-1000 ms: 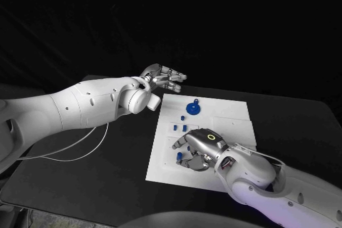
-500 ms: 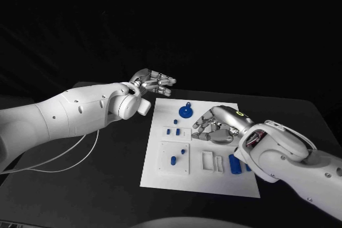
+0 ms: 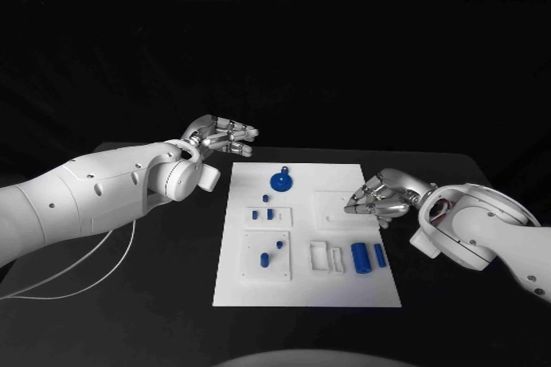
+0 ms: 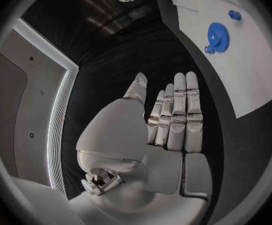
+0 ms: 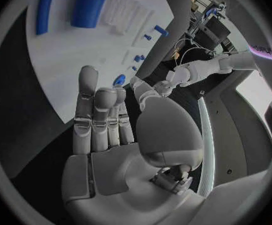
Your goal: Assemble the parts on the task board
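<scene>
Right robot hand point(image 3: 381, 200), fingers curled and empty, has withdrawn to the task board's point(image 3: 308, 291) right edge.

Left arm enters from nine o'clock and reaches toward twelve. Left hand point(image 3: 221, 135) is raised at about eleven o'clock; it holds nothing, and the wrist view shows its fingers point(image 4: 176, 112) extended side by side, palm flat.

Right arm enters from four o'clock, forearm angled toward the centre. Right hand point(image 3: 384, 197) sits at about three o'clock, empty. Its fingers point(image 5: 98, 117) are bent and together, tips near the thumb.
</scene>
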`<state>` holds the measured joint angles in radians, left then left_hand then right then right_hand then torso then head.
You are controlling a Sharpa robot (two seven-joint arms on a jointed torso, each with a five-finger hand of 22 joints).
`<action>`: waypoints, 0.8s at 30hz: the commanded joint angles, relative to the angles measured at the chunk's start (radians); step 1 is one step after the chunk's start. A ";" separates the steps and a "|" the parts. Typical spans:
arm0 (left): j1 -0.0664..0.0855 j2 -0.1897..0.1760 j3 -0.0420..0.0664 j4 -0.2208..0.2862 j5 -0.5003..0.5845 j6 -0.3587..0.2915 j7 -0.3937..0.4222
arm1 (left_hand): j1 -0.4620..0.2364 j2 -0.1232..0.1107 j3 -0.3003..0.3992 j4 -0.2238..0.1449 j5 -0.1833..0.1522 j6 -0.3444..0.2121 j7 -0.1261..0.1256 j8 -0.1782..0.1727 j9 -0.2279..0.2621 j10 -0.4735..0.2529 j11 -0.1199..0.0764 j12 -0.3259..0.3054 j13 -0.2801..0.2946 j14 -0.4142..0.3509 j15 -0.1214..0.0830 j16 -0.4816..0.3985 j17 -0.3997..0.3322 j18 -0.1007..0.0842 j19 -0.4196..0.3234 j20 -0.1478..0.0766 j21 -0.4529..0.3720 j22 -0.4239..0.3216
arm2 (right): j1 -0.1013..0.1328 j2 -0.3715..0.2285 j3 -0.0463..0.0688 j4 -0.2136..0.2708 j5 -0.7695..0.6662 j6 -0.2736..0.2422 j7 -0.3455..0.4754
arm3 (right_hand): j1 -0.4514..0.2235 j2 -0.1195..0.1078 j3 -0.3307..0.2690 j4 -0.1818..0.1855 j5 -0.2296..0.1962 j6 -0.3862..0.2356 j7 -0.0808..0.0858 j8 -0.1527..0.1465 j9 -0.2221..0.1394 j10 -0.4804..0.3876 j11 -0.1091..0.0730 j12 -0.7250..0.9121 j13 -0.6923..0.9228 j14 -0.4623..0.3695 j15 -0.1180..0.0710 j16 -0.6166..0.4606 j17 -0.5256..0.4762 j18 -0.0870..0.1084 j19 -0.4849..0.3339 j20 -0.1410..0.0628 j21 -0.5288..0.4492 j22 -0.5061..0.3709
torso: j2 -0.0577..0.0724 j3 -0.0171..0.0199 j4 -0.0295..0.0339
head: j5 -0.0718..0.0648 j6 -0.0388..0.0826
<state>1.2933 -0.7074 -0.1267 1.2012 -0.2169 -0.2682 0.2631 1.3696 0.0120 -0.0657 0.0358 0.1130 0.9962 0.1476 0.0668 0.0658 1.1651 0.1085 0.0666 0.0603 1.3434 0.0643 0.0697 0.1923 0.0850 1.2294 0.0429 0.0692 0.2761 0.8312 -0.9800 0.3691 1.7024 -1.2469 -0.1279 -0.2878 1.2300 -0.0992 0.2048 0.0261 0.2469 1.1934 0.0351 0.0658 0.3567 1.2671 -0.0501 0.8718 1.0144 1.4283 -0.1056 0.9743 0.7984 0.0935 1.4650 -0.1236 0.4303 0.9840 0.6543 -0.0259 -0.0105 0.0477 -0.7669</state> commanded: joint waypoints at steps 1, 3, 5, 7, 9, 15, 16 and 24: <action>-0.002 -0.003 0.000 0.002 0.004 0.008 0.028 | -0.002 -0.002 -0.002 0.001 0.000 -0.001 -0.001 -0.003 0.001 0.000 0.000 -0.002 0.001 -0.001 -0.004 0.001 -0.001 -0.018 0.002 -0.001 0.004 -0.001 | 0.000 -0.017 0.001 0.003 0.040 0.147 -0.117 | -0.007 -0.012 0.071 0.004 -0.036 0.001 -0.010 0.000 0.070 0.028 -0.005 0.064 0.073 -0.003 -0.005 0.018 0.055 -0.011 0.038 -0.009 0.037 0.029 | -0.005 -0.0002 -0.0056 | -0.011 -0.002; -0.004 -0.006 0.000 0.002 0.004 0.009 0.029 | -0.002 -0.002 -0.002 0.001 0.000 -0.001 -0.001 -0.003 0.001 0.000 0.000 -0.002 0.001 -0.001 -0.004 0.001 -0.001 -0.018 0.002 -0.001 0.004 -0.001 | 0.000 -0.028 0.001 0.006 0.029 0.187 -0.147 | -0.026 -0.026 0.090 0.025 -0.028 0.003 -0.015 0.001 0.115 0.042 -0.008 0.081 0.101 0.002 -0.007 0.027 0.089 -0.011 0.039 -0.010 0.064 0.051 | -0.006 -0.0005 -0.0065 | -0.013 -0.002; -0.004 -0.009 -0.001 0.003 0.004 0.009 0.029 | -0.002 -0.003 -0.004 0.000 -0.001 0.000 -0.001 -0.003 0.000 -0.002 0.000 -0.002 0.001 -0.001 -0.004 0.001 -0.002 -0.018 0.002 -0.001 0.004 -0.002 | -0.001 -0.036 0.001 0.009 0.028 0.219 -0.175 | -0.040 -0.032 0.093 0.039 -0.025 -0.003 -0.017 0.000 0.165 0.047 -0.009 0.078 0.113 0.005 -0.007 0.031 0.115 -0.011 0.038 -0.010 0.077 0.066 | -0.006 -0.0004 -0.0068 | -0.015 -0.003; -0.005 -0.012 -0.001 0.004 0.004 0.009 0.029 | -0.002 -0.003 -0.004 0.000 -0.001 0.000 -0.001 -0.003 0.000 -0.002 0.000 -0.002 0.001 -0.001 -0.004 0.001 -0.002 -0.018 0.002 -0.001 0.004 -0.002 | -0.001 -0.042 0.001 0.010 0.046 0.246 -0.205 | -0.056 -0.035 0.095 0.054 -0.022 -0.007 -0.017 0.001 0.215 0.050 -0.009 0.074 0.121 0.007 -0.008 0.031 0.135 -0.010 0.038 -0.011 0.087 0.079 | -0.008 -0.0004 -0.0080 | -0.019 -0.005; -0.005 -0.016 -0.001 0.007 0.003 0.010 0.029 | -0.002 -0.003 -0.004 0.000 -0.001 0.000 -0.001 -0.003 0.000 -0.002 0.000 -0.002 0.001 -0.001 -0.004 0.001 -0.002 -0.018 0.002 -0.001 0.004 -0.002 | -0.001 -0.048 0.000 0.011 0.092 0.269 -0.251 | -0.064 -0.039 0.098 0.066 -0.012 -0.015 -0.018 0.000 0.252 0.052 -0.009 0.071 0.128 0.009 -0.007 0.030 0.151 -0.011 0.038 -0.010 0.093 0.089 | -0.007 -0.0007 -0.0076 | -0.022 -0.006; -0.006 -0.028 -0.003 0.020 0.002 0.011 0.028 | -0.006 -0.006 -0.007 0.001 -0.002 -0.001 -0.001 -0.003 0.000 -0.004 0.001 -0.002 0.001 -0.001 -0.004 0.001 -0.003 -0.019 0.002 -0.001 0.004 -0.003 | -0.001 -0.061 -0.002 0.016 0.219 0.359 -0.366 | -0.119 -0.026 0.066 0.046 -0.011 -0.028 -0.014 -0.001 0.285 0.054 -0.004 0.086 0.160 0.015 -0.003 0.045 0.201 -0.015 0.036 -0.006 0.070 0.095 | -0.007 -0.0020 -0.0083 | -0.030 -0.013; -0.006 -0.029 -0.004 0.023 0.002 0.011 0.028 | -0.006 -0.006 -0.007 0.001 -0.002 -0.001 -0.001 -0.003 0.000 -0.004 0.001 -0.002 0.001 -0.001 -0.004 0.001 -0.003 -0.019 0.002 -0.001 0.004 -0.003 | -0.001 -0.062 -0.002 0.018 0.217 0.366 -0.380 | -0.124 -0.024 0.057 0.048 -0.012 -0.028 -0.014 -0.002 0.286 0.055 -0.003 0.086 0.163 0.016 -0.003 0.047 0.207 -0.017 0.037 -0.006 0.071 0.097 | -0.007 -0.0024 -0.0083 | -0.030 -0.014; -0.006 -0.038 -0.006 0.038 0.002 0.015 0.025 | -0.016 -0.013 -0.010 0.006 -0.004 -0.002 -0.001 -0.003 0.000 -0.005 0.002 -0.002 0.001 -0.002 -0.003 0.001 -0.003 -0.019 0.001 0.000 0.004 -0.006 | -0.001 -0.066 -0.003 0.045 0.173 0.381 -0.448 | -0.164 -0.081 0.082 0.150 -0.128 -0.030 -0.009 -0.001 0.302 0.058 0.000 0.093 0.181 0.020 0.000 0.059 0.243 -0.016 0.039 -0.005 0.080 0.115 | -0.007 -0.0025 -0.0067 | -0.031 -0.022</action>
<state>1.2882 -0.7454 -0.1337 1.2348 -0.2171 -0.2662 0.2760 1.3615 0.0039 -0.0697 0.0397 0.1131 0.9966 0.1479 0.0667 0.0658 1.1650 0.1086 0.0666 0.0601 1.3434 0.0643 0.0697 0.1899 0.0850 1.2294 0.0429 0.0692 0.2714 0.8309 -1.0471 0.3662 1.7409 -1.0724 0.2045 -0.6557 1.0651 -0.1719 0.2845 0.1684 0.1290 1.1680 0.0249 0.0657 0.6583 1.3190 -0.0502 0.9626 1.1944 1.4400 -0.1054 1.0283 1.0403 0.0929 1.4685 -0.1269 0.5041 1.0984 0.6471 -0.0284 -0.0177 0.0146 -0.7861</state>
